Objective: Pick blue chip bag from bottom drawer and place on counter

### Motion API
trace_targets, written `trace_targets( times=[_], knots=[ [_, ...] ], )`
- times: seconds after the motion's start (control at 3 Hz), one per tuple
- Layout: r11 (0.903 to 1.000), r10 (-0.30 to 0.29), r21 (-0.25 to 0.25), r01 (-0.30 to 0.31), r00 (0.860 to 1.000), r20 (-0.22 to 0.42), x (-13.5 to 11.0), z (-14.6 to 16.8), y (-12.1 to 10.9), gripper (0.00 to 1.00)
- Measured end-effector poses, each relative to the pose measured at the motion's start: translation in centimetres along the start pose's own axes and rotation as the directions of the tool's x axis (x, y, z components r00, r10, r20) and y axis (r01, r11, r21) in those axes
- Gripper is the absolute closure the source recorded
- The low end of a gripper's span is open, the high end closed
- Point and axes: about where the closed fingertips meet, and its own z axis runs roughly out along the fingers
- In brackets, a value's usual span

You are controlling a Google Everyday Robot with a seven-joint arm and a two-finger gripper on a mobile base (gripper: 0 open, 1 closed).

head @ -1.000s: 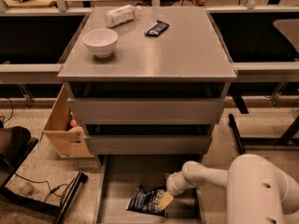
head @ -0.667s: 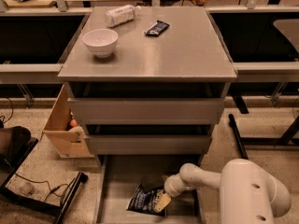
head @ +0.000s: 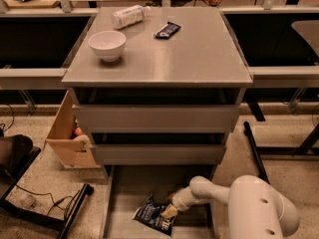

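The bottom drawer [head: 123, 195] stood pulled out below two closed drawers. The blue chip bag [head: 149, 216] lay crumpled on the drawer floor, toward its front. The gripper [head: 169, 212] was down inside the drawer at the bag's right edge, touching it; whether it was open or closed on the bag could not be determined. The counter [head: 199, 51] carried a white bowl [head: 107, 45], a bottle [head: 128, 16] lying on its side and a dark snack bar [head: 167, 30].
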Motion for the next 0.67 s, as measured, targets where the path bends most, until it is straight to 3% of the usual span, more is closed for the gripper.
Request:
trace_targets(
  times=[0.67],
  knots=[
    [0.9998, -0.008, -0.019, 0.008, 1.000, 0.025, -0.39, -0.01, 0.40, 1.00]
  ],
)
